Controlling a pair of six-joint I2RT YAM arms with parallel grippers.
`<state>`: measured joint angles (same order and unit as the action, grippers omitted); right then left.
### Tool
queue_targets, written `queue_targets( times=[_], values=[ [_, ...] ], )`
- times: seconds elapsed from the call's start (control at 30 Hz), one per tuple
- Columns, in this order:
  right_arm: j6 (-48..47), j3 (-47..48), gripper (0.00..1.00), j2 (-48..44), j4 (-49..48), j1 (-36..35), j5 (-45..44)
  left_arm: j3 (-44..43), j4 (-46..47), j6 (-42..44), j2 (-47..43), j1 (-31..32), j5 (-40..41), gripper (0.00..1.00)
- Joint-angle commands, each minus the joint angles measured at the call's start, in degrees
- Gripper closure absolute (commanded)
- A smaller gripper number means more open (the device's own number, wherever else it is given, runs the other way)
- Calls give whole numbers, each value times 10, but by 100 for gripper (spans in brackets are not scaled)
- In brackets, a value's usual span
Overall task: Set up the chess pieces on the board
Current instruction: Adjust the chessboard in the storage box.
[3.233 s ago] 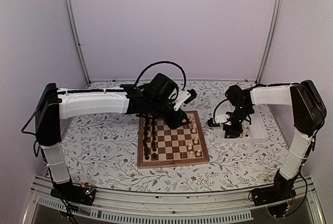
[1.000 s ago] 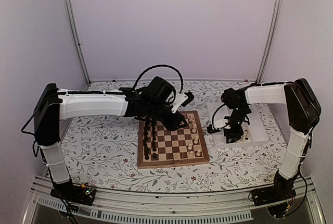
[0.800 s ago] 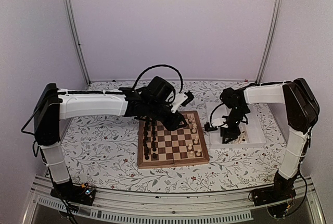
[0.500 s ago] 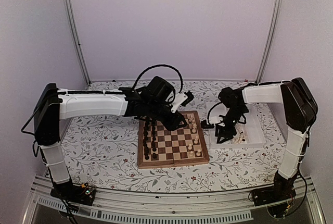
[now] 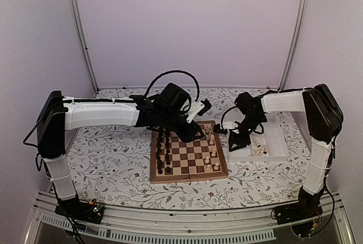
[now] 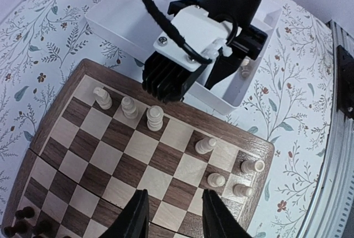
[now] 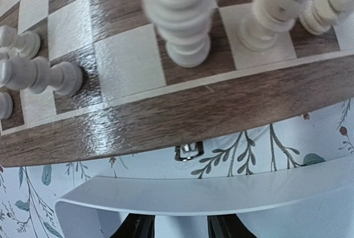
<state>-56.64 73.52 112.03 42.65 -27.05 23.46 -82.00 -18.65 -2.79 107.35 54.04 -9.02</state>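
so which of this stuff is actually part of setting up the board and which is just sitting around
Part of the job:
- pale chess pieces standing on the board
- spare pale pieces in the white tray

Just lying about:
- dark pieces, already in rows
- the white tray itself, only a holder
- floral cloth

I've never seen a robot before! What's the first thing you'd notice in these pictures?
Probably the checkered wooden board in the middle of the flowery table, with dark pieces lined along its left side and pale chess pieces along its right. Two long black-and-white arms reach in: the left arm over the board's far edge, the right arm at the white tray to the board's right.
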Motion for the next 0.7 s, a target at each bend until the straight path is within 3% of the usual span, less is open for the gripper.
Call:
queue_targets(
  times=[0.0,0.2,0.4,0.5,0.67],
  values=[
    [49,8,71,2,-38,14,-27,2,11,8,-7,-9,-5,64],
    [98,33,75,-15,-44,55,-26,6,12,5,-12,-9,-4,64],
    [83,11,74,-40,-28,58,-39,18,14,5,-24,-9,-1,64],
    [56,7,67,-47,16,57,-20,20,12,6,-27,-9,-1,64],
    [-24,-32,56,-79,57,44,-64,31,10,7,-41,-8,-3,64]
  ],
)
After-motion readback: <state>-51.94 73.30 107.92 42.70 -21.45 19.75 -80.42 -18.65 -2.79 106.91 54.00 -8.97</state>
